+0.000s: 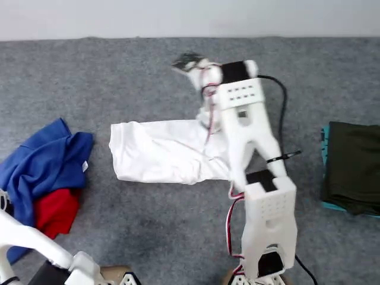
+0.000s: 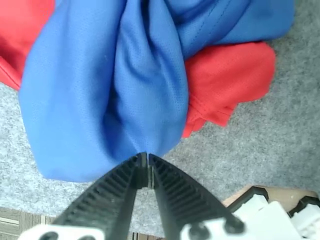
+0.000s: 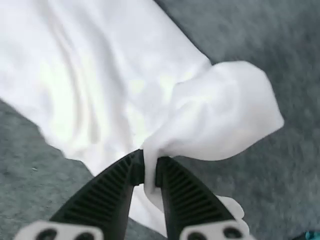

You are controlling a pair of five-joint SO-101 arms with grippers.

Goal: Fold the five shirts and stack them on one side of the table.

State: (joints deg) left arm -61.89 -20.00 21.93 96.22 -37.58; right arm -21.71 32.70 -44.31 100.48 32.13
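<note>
My right pincer is closed, its fingers clamped on a fold of the white shirt. The pinched cloth rises in a loose hump just beyond the tips, while the rest of the shirt lies spread on the grey worktop. From above, the white shirt sits near the middle of the worktop, stretched out sideways, with my right arm leaning over its right end.

My left pincer is closed too, its tips meeting in the air above the lower edge of the blue shirt, whose creases run down toward them. The blue shirt is bunched rather than flat, and it lies over the red shirt, which shows on both sides of it. In the high view this crumpled pair lies at the left edge of the worktop, well apart from the white shirt — blue on top, red showing below it.

At the far right edge lies a dark folded shirt, resting on a teal cloth that shows only as a thin border along its left and lower sides.
</note>
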